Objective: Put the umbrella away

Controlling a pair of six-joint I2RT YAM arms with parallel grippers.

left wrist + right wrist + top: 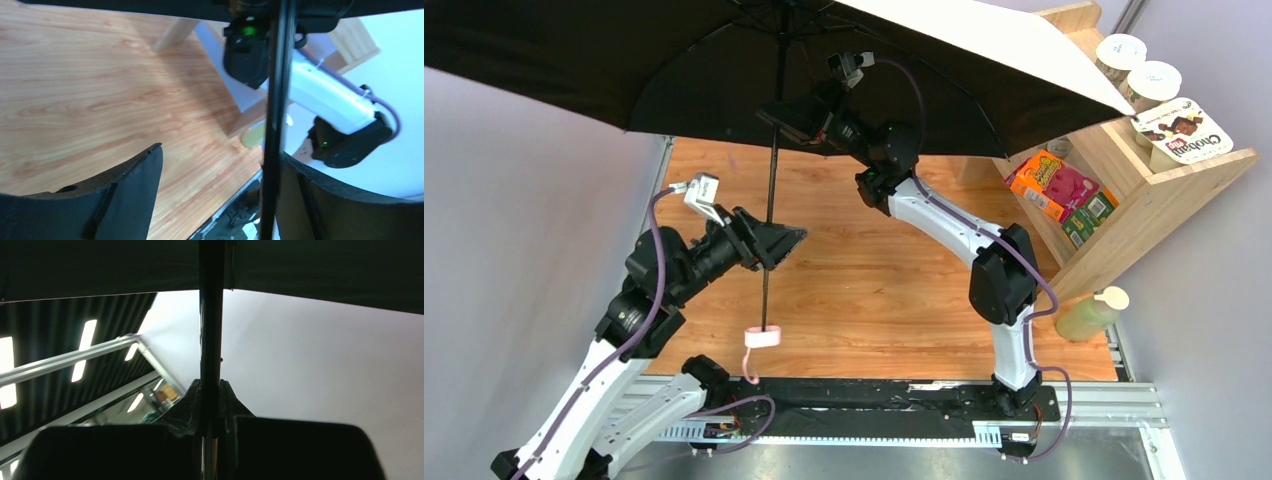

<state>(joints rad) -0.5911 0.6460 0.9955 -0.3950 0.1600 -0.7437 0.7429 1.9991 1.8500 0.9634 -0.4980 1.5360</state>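
— While the top view is consulted, how is the umbrella [674, 70] seen to be carried?
— It is held open and upright over the table [874, 290]. Its shaft [771, 180] is taken high up by the right claw [789, 118] and flanked lower down by the left claw [776, 243], with the pink handle [762, 337] lowest. Two holds are probably wanted so the shaft is steadied while the canopy is collapsed.
— And from the left wrist?
— The shaft is seen lying against one finger [325, 200], the other standing well apart. That claw is spread, not clamped.
— From the right wrist?
— The shaft is pinched between closed jaws below the canopy [325, 270], so the weight is judged to be borne there.
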